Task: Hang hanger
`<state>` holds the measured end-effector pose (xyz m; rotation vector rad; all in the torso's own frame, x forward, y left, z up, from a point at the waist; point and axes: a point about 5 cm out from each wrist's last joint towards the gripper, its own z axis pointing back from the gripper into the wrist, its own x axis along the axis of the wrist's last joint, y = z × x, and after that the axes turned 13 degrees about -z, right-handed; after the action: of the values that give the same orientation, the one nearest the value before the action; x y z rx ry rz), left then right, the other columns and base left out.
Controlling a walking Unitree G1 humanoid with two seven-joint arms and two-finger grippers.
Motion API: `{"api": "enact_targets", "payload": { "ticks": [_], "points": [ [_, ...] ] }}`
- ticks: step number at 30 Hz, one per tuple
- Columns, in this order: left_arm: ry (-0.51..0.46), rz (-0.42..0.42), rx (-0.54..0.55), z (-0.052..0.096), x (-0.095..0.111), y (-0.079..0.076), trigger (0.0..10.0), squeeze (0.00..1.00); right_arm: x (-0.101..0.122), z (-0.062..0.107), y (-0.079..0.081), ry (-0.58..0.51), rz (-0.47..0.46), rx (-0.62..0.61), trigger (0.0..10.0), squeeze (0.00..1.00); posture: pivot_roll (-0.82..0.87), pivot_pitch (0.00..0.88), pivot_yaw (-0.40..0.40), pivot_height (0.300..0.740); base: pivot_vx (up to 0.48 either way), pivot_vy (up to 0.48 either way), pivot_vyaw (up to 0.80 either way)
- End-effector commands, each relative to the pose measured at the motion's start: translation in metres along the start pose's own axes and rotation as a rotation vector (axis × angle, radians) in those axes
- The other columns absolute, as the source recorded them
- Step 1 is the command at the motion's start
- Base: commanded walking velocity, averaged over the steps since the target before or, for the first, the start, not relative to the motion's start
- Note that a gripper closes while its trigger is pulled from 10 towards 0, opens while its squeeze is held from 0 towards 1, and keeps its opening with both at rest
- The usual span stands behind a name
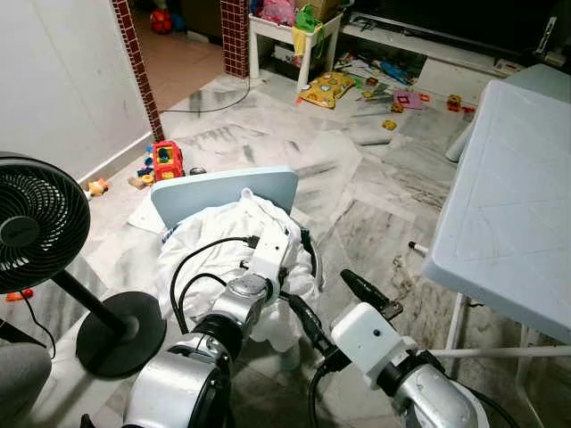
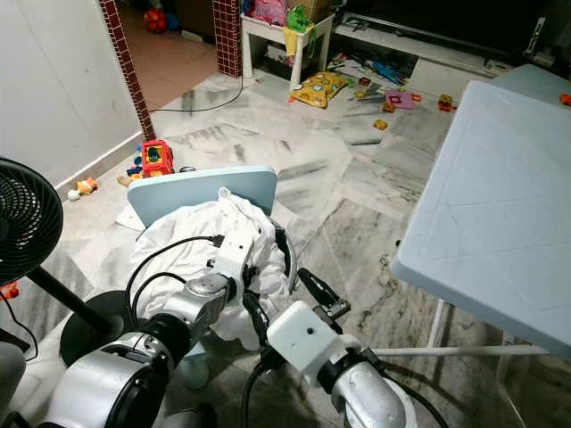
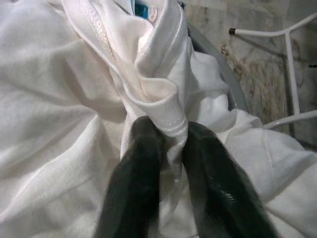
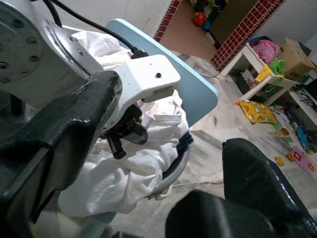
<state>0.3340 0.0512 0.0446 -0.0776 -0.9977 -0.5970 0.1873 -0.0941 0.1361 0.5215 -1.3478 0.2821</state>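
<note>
Mostly hidden, the seat rim peeks as a grey curve from under the white shirt [image 1: 214, 232] heaped on a blue chair [image 1: 223, 190]. Left pincer [image 3: 171, 148] reaches forward, clamped on a shirt fold. Right pincer [image 1: 366, 291] hovers just beside, fingers apart. Fan [image 1: 40, 223] on left, white surface [image 1: 508, 205] on right.

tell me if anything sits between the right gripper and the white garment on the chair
Nothing visible does. The right gripper hangs open beside the white garment on the chair, open floor between them; the left gripper already pinches a fold.
</note>
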Motion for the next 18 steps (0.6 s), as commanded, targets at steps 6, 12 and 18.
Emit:
{"api": "enact_targets", "payload": {
  "ticks": [6,12,18],
  "points": [
    [-0.092,-0.004,0.031,0.001,0.017,0.014,0.0,0.0,0.0,-0.006,-0.008,-0.008,0.021,-0.012,10.0,0.0,-0.05,0.034,-0.05,0.74,0.0,0.0,0.0],
    [-0.159,-0.017,0.04,0.005,0.022,0.027,0.0,0.0,0.001,-0.014,-0.014,-0.027,0.036,-0.019,10.0,0.0,-0.02,0.006,-0.05,0.74,0.0,0.0,0.0],
    [-0.335,-0.021,-0.034,0.013,0.033,0.033,0.0,0.0,0.004,-0.025,-0.025,-0.054,0.058,-0.037,10.0,0.0,0.04,0.0,-0.054,0.74,0.0,0.0,0.0]
  ]
}}
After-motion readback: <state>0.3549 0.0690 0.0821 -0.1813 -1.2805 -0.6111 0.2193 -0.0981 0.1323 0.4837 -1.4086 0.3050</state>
